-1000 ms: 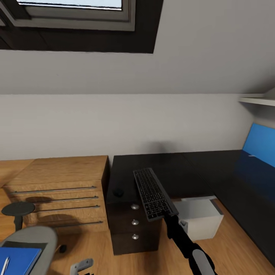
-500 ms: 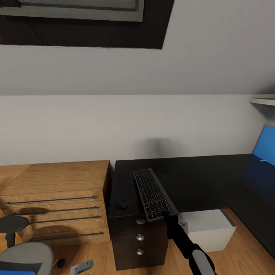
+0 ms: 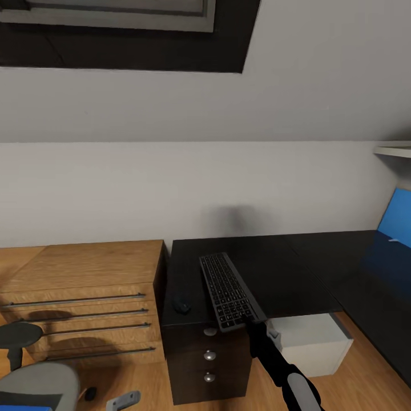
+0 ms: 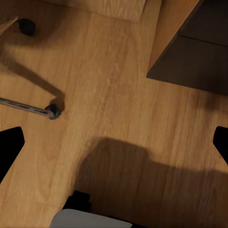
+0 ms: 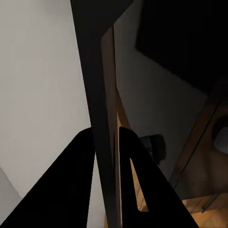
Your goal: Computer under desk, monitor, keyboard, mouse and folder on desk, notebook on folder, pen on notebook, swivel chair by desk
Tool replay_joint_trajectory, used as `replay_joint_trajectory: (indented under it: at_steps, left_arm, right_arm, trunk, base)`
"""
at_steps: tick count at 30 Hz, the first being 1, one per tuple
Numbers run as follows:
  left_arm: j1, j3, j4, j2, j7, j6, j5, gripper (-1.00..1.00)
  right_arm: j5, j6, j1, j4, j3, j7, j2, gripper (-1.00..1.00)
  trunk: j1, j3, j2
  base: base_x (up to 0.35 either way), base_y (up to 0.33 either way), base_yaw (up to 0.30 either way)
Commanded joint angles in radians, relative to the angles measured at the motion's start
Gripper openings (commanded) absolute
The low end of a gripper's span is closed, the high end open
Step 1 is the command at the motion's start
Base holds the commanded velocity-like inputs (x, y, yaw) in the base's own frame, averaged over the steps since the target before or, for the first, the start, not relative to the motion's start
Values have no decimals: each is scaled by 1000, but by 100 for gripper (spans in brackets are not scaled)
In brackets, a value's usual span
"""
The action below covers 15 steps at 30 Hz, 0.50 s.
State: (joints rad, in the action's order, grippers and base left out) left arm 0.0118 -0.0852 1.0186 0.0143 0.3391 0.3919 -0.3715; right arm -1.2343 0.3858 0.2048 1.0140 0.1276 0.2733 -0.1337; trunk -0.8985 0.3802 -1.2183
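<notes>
Going left to right, we are seeing the swivel chair [image 3: 34,381] at the lower left, with the left tool [image 4: 114,142] hanging spread and empty over the floor [image 4: 118,95]. The mouse [image 3: 182,303] is lying on the surface [image 3: 274,268] near its left end. Just beside it, the right tool [image 3: 249,324] is pinching the keyboard [image 3: 229,290] by its near edge, above the surface. We are judging that it should be levelled before lowering, clear of the mouse. The computer [image 3: 313,339] is sitting underneath. Since half a second ago, nothing is looking changed; earlier the camera was shifting.
</notes>
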Motion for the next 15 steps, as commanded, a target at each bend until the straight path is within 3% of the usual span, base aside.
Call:
replay_joint_trajectory:
  at_steps: [1, 11, 15]
  left_arm:
    - [0, -2, 2, 0, 9, 2, -10, 100]
    - [1, -3, 1, 0, 9, 2, -10, 100]
    - [1, -3, 0, 0, 9, 2, -10, 100]
  right_arm:
    - [-8, 10, 1, 0, 4, 1, -1, 100]
    - [-10, 10, 1, 0, 4, -8, 0, 100]
    - [-10, 10, 1, 0, 4, -8, 0, 100]
  trunk:
    - [0, 1, -1]
    - [0, 1, -1]
    - [0, 1, -1]
  base:
    - [0, 0, 0]
    - [-2, 0, 0]
    - [-151, 0, 0]
